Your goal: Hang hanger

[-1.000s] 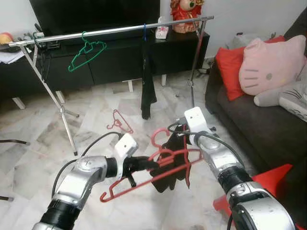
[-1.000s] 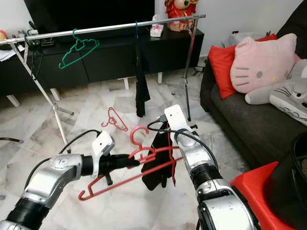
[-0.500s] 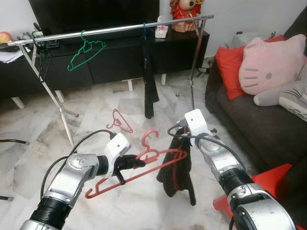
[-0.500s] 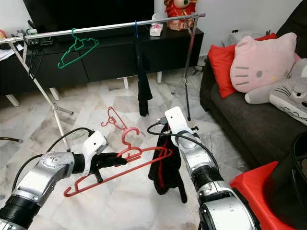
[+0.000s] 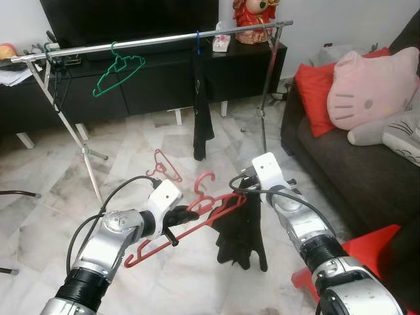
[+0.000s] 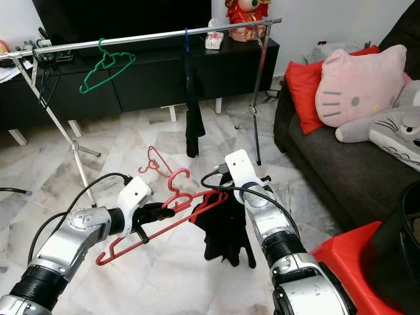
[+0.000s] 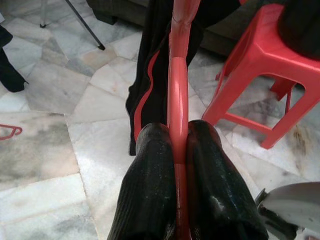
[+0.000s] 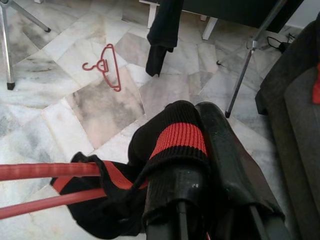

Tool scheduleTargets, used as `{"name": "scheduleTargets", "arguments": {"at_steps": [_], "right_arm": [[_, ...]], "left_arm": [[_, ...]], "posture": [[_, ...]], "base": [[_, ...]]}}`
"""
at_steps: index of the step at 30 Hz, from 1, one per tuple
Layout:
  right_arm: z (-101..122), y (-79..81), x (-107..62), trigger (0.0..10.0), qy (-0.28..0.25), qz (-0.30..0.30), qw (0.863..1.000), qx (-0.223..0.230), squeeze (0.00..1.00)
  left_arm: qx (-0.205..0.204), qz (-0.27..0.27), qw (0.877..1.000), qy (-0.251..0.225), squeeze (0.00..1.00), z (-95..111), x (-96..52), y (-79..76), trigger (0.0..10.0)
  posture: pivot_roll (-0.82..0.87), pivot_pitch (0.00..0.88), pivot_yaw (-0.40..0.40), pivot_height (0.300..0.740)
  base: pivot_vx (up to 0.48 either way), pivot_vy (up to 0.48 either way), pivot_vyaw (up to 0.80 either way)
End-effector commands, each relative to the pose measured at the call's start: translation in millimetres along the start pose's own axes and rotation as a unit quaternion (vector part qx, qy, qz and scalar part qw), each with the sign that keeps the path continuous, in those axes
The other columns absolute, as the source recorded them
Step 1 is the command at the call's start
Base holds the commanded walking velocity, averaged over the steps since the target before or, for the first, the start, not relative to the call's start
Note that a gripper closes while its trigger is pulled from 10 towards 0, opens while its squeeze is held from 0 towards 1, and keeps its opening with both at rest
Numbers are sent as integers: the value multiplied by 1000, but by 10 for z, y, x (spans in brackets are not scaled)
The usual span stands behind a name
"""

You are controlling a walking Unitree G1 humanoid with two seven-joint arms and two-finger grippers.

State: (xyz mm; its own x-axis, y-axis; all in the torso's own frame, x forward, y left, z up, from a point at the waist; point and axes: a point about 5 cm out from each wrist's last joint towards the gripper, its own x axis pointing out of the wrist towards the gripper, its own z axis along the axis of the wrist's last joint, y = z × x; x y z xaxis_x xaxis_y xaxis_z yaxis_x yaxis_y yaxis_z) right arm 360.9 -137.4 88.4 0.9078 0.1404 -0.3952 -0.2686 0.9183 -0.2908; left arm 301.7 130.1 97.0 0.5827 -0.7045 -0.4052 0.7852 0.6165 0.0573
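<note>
Left gripper: the left gripper [image 7: 179,150] has its two rubbery black fingers [image 7: 150,170] pressed tight on either side of the smooth red plastic hanger [image 5: 197,220], clamping its bar near the hook end.
Right gripper: the right gripper [image 8: 200,130] is closed on the black knitted garment with a red ribbed band [image 8: 177,137]; the cloth is stretched over one finger like a cuff.
Hanger: it is held in the air above the floor between the two arms, tilted, hook end up and its far shoulder low beside the left forearm; its upper shoulder runs into the dark cloth.
Garment: soft and limp, it droops in folds [image 5: 241,233] below the right gripper, a thin red stripe showing along one edge.
Floor: glossy white-and-grey veined marble tiles [image 5: 131,157]; a second red plastic hanger [image 5: 164,167] lies flat on them, well apart from the grippers.
Rail: a shiny round metal clothes rail on angled legs [image 5: 157,41] stands beyond, carrying a green plastic hanger [image 5: 118,72] and a long black cloth on a blue hook [image 5: 202,111].
Right side: a dark fabric sofa [image 5: 341,164] with a red cushion [image 5: 315,92] and a plush pink cat-face pillow [image 5: 371,88]; a red plastic stool [image 7: 260,75] stands near it.
</note>
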Motion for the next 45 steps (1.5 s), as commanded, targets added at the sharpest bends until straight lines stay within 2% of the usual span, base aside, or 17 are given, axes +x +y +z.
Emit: {"name": "scheduleTargets", "arguments": {"at_steps": [1,7,18,20,21,24,30,37,45], "right_arm": [[74,8,-8,10000,-15,2,1000,5,0],[72,9,-8,10000,-13,0,1000,8,0],[79,3,-16,10000,-13,-4,1000,10,0],[62,19,-19,10000,-12,-2,1000,10,0],[54,34,-21,10000,-11,1,1000,12,0],[72,40,-25,10000,-14,4,1000,13,0],[92,38,-29,10000,-19,10,1000,9,0],[86,32,-33,10000,-18,8,1000,8,0],[72,-2,-37,10000,-15,2,1000,8,0]], "left_arm": [[3,6,1000,-2,0,-1,14,10,10000],[-8,-3,1000,-13,0,13,54,-54,10000],[-5,108,994,-7,0,59,71,163,10000],[-19,118,993,-11,0,66,81,188,10000],[-32,108,993,-19,0,82,94,172,10000],[-36,89,995,-28,0,114,110,129,10000],[-30,50,997,-42,0,168,136,53,10000],[-22,-12,999,-41,0,155,85,-45,10000],[-25,-31,999,-33,0,120,47,-69,10000]], "posture": [[-88,0,19,740],[-88,0,18,740],[-84,2,18,740],[-81,6,17,740],[-82,5,18,740],[-85,6,20,740],[-83,5,21,740],[-79,0,22,740],[-81,0,22,740]], "base": [[0,0,0],[0,0,0],[0,0,0],[0,0,0],[0,0,0],[0,0,0],[0,0,0],[0,0,0],[0,0,0]]}}
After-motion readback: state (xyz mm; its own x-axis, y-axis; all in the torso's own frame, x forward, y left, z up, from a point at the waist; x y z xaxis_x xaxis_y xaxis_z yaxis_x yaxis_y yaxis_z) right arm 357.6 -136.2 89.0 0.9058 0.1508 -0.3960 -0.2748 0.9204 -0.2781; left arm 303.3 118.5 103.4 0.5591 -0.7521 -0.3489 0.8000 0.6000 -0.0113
